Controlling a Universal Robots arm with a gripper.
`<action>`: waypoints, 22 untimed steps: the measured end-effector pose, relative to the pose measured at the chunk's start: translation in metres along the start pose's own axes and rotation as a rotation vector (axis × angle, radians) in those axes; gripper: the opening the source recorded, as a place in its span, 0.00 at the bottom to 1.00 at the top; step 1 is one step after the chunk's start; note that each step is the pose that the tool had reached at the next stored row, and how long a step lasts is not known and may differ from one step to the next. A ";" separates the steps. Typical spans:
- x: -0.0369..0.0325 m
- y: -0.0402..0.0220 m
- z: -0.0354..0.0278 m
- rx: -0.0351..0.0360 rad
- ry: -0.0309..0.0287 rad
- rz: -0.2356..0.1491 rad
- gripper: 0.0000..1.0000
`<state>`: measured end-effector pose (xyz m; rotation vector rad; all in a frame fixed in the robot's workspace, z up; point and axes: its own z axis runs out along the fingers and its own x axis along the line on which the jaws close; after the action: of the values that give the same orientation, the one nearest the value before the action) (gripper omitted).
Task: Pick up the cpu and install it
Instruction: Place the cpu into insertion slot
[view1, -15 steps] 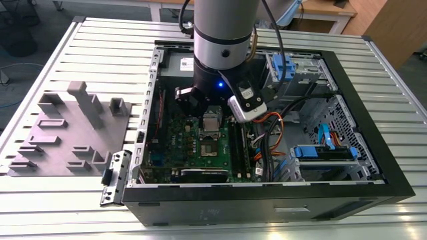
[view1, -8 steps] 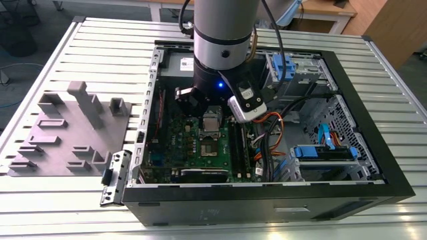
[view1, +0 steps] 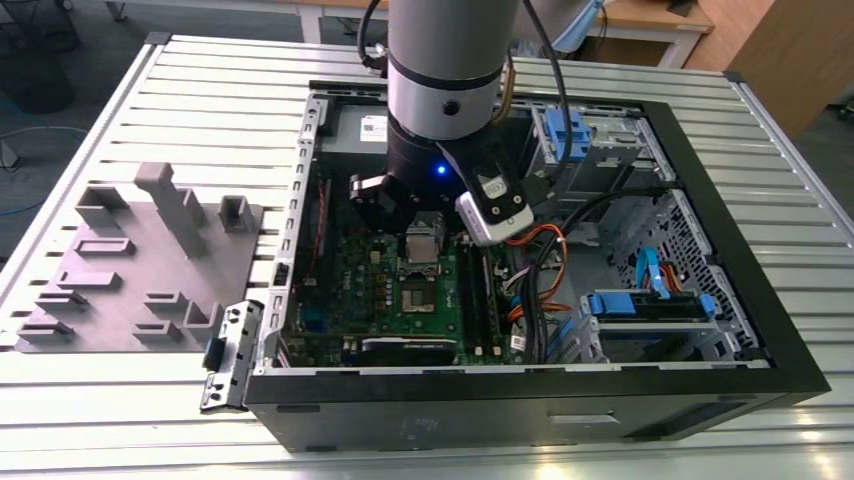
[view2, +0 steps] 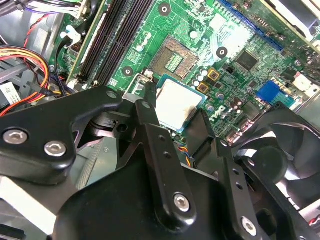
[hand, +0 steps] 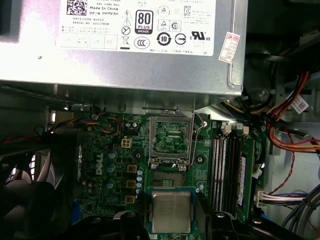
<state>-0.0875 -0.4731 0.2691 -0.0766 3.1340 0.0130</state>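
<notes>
One cpu (view2: 178, 101), clamped in the gripper (view2: 177, 107), hangs near the open socket (view2: 173, 57) — fan (view2: 287, 155) and cables (view2: 25, 60) alongside.

Silver-grey arm (view1: 447, 60), black screw-studded claw (view2: 177, 112), small blue light (view1: 439, 169)

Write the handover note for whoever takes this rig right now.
The gripper is shut on the cpu, with fingers on two opposite edges.
The cpu is held over the green board, off to one side of the open socket, not in it.
Done: cpu picked up.
Left: cpu not yet seated; the socket sits empty.
</notes>
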 end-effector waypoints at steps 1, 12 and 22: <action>0.0001 0.0000 0.0006 -0.0003 -0.0010 0.000 0.47; 0.0019 -0.0001 0.0200 0.0031 -0.0022 0.019 0.47; 0.0022 -0.0021 0.0289 0.0035 -0.0022 0.031 0.47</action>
<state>-0.0894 -0.4751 0.2401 -0.0281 3.1327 0.0078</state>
